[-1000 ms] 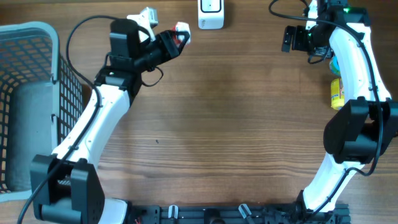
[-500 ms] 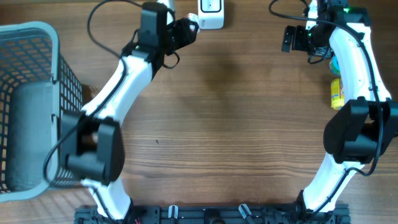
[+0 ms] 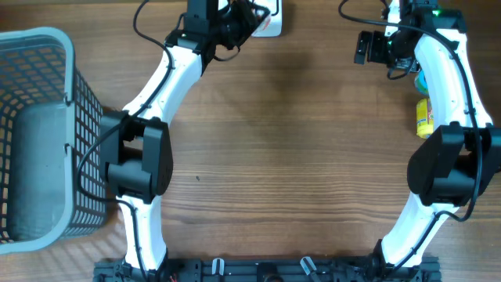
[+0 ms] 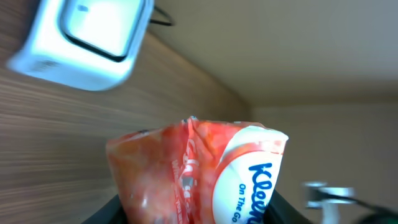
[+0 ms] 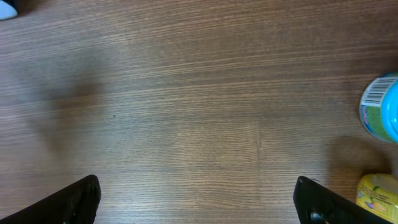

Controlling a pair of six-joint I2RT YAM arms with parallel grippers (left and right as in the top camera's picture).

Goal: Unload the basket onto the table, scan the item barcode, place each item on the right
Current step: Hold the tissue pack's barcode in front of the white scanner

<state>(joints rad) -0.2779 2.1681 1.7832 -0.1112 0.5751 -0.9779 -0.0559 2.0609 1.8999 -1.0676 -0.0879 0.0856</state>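
The left claw (image 3: pixel 246 17) squeezes a soft red and white plastic pack of tissues (image 4: pixel 193 168). A white box scanner (image 4: pixel 81 37) sits just in front of the claw, a bit to one side. The left arm (image 3: pixel 168 74) stretches out long over the brown wooden table (image 3: pixel 297 157). The right claw (image 3: pixel 362 48) gapes wide with nothing in it. Beside it are a blue-topped green tin (image 5: pixel 380 107) and a yellow bottle (image 5: pixel 378 196).

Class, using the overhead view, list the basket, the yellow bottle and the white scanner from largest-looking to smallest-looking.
1. basket: largest by far.
2 and 3. yellow bottle and white scanner: not ranked. What shows of each looks similar, and the scanner is partly hidden at the top edge.
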